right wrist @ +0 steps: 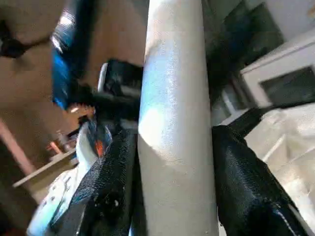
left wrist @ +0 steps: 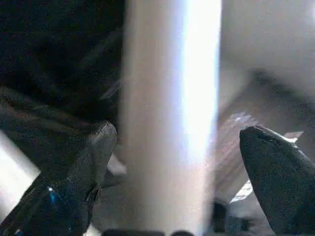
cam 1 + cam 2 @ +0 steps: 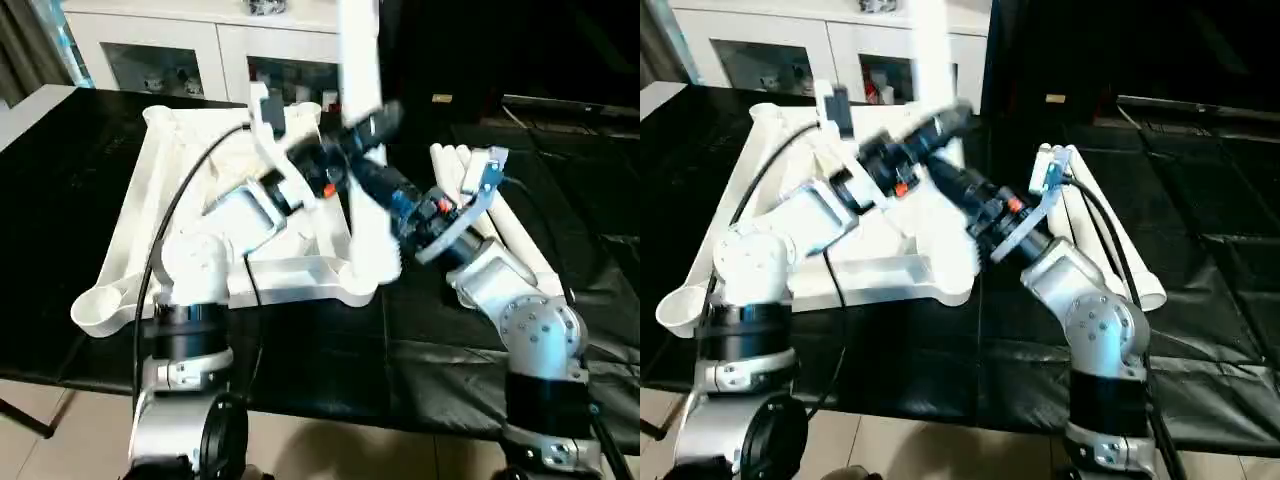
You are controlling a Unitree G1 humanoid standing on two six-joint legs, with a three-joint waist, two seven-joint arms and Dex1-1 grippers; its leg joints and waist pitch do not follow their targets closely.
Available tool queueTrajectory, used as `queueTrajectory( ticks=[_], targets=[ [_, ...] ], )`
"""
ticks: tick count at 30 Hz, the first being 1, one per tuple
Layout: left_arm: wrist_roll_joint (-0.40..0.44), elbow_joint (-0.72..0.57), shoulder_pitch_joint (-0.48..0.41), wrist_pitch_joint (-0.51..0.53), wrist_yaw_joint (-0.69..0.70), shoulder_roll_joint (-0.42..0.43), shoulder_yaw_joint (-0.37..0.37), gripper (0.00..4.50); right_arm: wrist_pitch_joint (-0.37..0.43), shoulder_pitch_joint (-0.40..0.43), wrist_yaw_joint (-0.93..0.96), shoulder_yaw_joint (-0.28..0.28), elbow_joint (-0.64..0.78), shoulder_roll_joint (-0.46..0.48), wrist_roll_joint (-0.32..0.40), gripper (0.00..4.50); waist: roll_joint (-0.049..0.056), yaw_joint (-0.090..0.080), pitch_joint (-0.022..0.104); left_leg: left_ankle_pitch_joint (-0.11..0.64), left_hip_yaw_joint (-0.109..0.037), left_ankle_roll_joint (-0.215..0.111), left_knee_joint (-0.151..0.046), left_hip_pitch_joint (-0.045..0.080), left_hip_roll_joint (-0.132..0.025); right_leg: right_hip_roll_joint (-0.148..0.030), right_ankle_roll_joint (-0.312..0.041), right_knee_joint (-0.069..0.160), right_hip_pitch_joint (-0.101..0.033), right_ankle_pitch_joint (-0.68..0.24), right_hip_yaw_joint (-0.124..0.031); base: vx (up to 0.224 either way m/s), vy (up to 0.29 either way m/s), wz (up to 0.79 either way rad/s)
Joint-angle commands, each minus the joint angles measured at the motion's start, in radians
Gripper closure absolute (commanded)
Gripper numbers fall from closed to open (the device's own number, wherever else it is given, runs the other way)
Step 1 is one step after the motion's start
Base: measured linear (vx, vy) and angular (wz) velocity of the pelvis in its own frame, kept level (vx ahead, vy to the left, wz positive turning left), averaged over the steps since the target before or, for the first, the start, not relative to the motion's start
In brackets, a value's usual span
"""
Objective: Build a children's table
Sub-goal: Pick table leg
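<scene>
Black-covered table (image 3: 300,350) under the upturned white tabletop (image 3: 150,190) and spare white legs (image 3: 520,235).

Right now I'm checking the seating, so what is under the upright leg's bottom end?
The upright leg is held in the air near the near right corner of the upturned tabletop. Its tip is not inside the corner socket.

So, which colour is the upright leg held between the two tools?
White. The leg shows best in the right wrist view, clamped by the right tool.
</scene>
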State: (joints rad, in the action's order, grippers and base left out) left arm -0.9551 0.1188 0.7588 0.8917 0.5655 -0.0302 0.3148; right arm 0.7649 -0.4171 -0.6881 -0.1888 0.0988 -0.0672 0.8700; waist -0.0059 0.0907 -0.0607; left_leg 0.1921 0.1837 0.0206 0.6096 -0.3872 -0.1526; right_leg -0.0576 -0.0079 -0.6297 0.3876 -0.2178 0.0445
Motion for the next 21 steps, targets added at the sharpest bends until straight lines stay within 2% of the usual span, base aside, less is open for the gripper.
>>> queueTrajectory(
  ticks=[1, 2, 4, 6, 8, 10, 11, 13, 14, 18, 19, 20, 21],
  targets=[
    [-0.056, 0.006, 0.016, 0.032, 0.083, 0.014, 0.004, 0.39, 0.027, 0.0, -0.041, -0.004, 0.027, -0.014, 0.053, 2.68, 0.007, 0.004, 0.07, 0.077, -0.031, -0.027, -0.069, 0.021, -0.071, -0.092, -0.249, 0.071, -0.051, -0.021, -0.048, 0.0, 0.0, 0.0],
    [-0.078, 0.002, 0.012, 0.059, 0.15, 0.032, -0.008, 0.61, 0.045, 0.002, -0.062, -0.012, 0.031, -0.017, 0.085, 2.68, 0.008, 0.004, 0.07, 0.081, -0.032, -0.025, -0.069, 0.022, -0.072, -0.092, -0.246, 0.071, -0.051, -0.032, -0.049, 0.0, 0.0, 0.0],
    [-0.112, -0.007, 0.012, 0.095, 0.215, 0.055, -0.022, 0.71, 0.066, 0.003, -0.082, -0.018, 0.036, -0.023, 0.118, 2.68, 0.012, 0.005, 0.07, 0.083, -0.033, -0.022, -0.07, 0.022, -0.073, -0.093, -0.248, 0.071, -0.05, -0.026, -0.049, 0.0, 0.0, 0.0],
    [-0.131, -0.009, 0.014, 0.108, 0.239, 0.062, -0.024, 0.85, 0.071, 0.004, -0.091, -0.017, 0.037, -0.028, 0.126, 2.68, 0.013, 0.004, 0.07, 0.083, -0.033, -0.02, -0.071, 0.023, -0.074, -0.093, -0.253, 0.069, -0.05, -0.019, -0.048, 0.0, 0.0, 0.0],
    [-0.161, -0.007, 0.022, 0.132, 0.281, 0.072, -0.029, 0.94, 0.078, 0.01, -0.111, -0.007, 0.043, -0.042, 0.137, 2.68, 0.018, 0.005, 0.07, 0.087, -0.034, -0.009, -0.071, 0.022, -0.074, -0.095, -0.258, 0.068, -0.051, -0.011, -0.048, 0.0, 0.0, 0.0],
    [-0.175, -0.002, 0.028, 0.144, 0.316, 0.081, -0.038, 1.17, 0.086, 0.018, -0.133, 0.005, 0.054, -0.056, 0.147, 2.68, 0.018, 0.007, 0.07, 0.092, -0.033, -0.007, -0.072, 0.023, -0.073, -0.094, -0.257, 0.07, -0.052, -0.017, -0.049, 0.0, 0.0, 0.0],
    [-0.184, 0.002, 0.032, 0.15, 0.333, 0.084, -0.038, 1.2, 0.091, 0.021, -0.142, 0.01, 0.061, -0.063, 0.151, 2.68, 0.023, 0.007, 0.069, 0.096, -0.033, -0.003, -0.072, 0.024, -0.073, -0.093, -0.254, 0.071, -0.051, -0.018, -0.049, 0.0, 0.0, 0.0],
    [-0.208, 0.01, 0.039, 0.163, 0.355, 0.086, -0.031, 1.37, 0.097, 0.022, -0.152, 0.013, 0.068, -0.07, 0.156, 2.68, 0.019, 0.007, 0.07, 0.094, -0.033, -0.002, -0.071, 0.023, -0.073, -0.093, -0.255, 0.07, -0.053, -0.011, -0.049, 0.0, 0.0, 0.0],
    [-0.226, 0.023, 0.046, 0.177, 0.377, 0.092, -0.025, 1.49, 0.1, 0.023, -0.158, 0.012, 0.072, -0.076, 0.164, 2.68, 0.026, 0.008, 0.07, 0.092, -0.033, -0.003, -0.07, 0.021, -0.071, -0.094, -0.258, 0.069, -0.053, -0.011, -0.048, 0.0, 0.0, 0.0],
    [-0.252, 0.058, 0.065, 0.204, 0.433, 0.11, -0.021, 1.61, 0.104, 0.025, -0.172, 0.013, 0.08, -0.094, 0.181, 2.68, 0.026, 0.007, 0.07, 0.102, -0.033, -0.001, -0.07, 0.023, -0.071, -0.094, -0.252, 0.073, -0.054, -0.04, -0.049, 0.0, 0.0, 0.0],
    [-0.255, 0.07, 0.07, 0.212, 0.454, 0.118, -0.026, 1.76, 0.103, 0.026, -0.176, 0.013, 0.082, -0.099, 0.183, 2.68, 0.037, 0.008, 0.07, 0.097, -0.034, 0.0, -0.069, 0.023, -0.07, -0.094, -0.254, 0.071, -0.052, -0.037, -0.048, 0.0, 0.0, 0.0],
    [-0.255, 0.071, 0.07, 0.213, 0.456, 0.119, -0.027, 1.9, 0.103, 0.026, -0.177, 0.013, 0.082, -0.099, 0.183, 2.68, 0.032, 0.005, 0.07, 0.1, -0.033, -0.001, -0.07, 0.023, -0.07, -0.093, -0.253, 0.074, -0.053, -0.036, -0.048, 0.0, 0.0, 0.0],
    [-0.253, 0.082, 0.076, 0.218, 0.481, 0.128, -0.037, 1.98, 0.101, 0.029, -0.18, 0.014, 0.086, -0.105, 0.187, 2.68, 0.03, 0.005, 0.071, 0.092, -0.034, -0.005, -0.07, 0.022, -0.069, -0.092, -0.253, 0.072, -0.055, -0.028, -0.048, 0.0, 0.0, 0.0]
  ],
)
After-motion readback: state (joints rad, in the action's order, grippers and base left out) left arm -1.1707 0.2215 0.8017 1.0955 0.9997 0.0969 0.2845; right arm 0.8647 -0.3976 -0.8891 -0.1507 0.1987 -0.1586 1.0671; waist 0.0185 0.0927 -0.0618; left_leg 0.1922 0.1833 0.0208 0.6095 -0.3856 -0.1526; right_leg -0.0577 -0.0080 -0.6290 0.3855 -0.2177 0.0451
